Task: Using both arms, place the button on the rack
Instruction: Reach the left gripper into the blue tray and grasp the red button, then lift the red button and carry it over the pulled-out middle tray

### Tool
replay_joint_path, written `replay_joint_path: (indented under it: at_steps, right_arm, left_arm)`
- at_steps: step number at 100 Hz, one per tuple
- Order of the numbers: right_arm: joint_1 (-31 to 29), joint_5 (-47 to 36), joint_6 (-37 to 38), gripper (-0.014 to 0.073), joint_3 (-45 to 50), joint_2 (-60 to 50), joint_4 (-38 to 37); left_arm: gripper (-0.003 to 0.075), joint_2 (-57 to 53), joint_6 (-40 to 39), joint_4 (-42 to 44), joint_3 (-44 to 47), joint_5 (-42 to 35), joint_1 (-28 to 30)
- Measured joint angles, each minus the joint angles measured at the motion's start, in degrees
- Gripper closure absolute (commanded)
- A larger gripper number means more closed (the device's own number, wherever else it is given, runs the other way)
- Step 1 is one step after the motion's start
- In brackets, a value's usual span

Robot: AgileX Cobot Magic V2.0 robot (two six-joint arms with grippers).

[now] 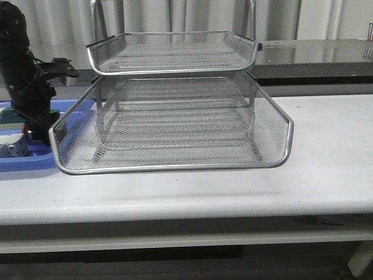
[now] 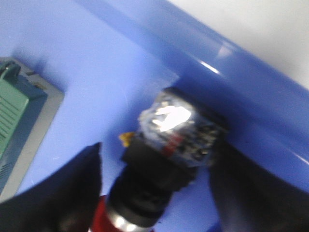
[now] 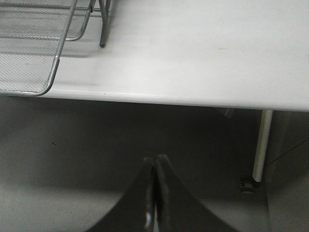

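The button (image 2: 161, 159) lies on the floor of the flat blue tray (image 2: 96, 58), its red cap and silver collar toward the wrist and its shiny blue-black body against the tray's wall. My left gripper (image 2: 157, 150) is open and straddles it, one black finger (image 2: 63, 193) on each side with small gaps. In the front view the left arm (image 1: 26, 87) reaches down into the blue tray (image 1: 35, 162) at the far left, beside the rack (image 1: 175, 116). My right gripper (image 3: 155, 162) is shut and empty, out past the table's front edge.
A green block (image 2: 14, 116) lies in the blue tray beside the left finger. The rack's lower tier (image 3: 29, 72) juts over the white table (image 3: 193, 58) toward its front edge. A table leg (image 3: 260, 145) stands under the table.
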Motion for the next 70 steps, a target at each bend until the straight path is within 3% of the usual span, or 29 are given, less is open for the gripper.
replay_joint_path:
  at_steps: [11,27,52,70]
  right_arm:
    - [0.0,0.0,0.0,0.0662,0.0,0.0,0.0]
    - [0.0,0.0,0.0,0.0662,0.0,0.0,0.0]
    - [0.0,0.0,0.0,0.0662,0.0,0.0,0.0]
    - [0.0,0.0,0.0,0.0662,0.0,0.0,0.0]
  left_arm:
    - [0.0612,0.0,0.1,0.0,0.0,-0.1,0.0]
    - [0.0720,0.6,0.1,0.0,-2.5,3.4,0.0]
    - [0.0741,1.4,0.1,0.2,-14.8,18.6,0.0]
    - [0.0741,0.9,-4.2,0.2,-21.5,20.5,0.0]
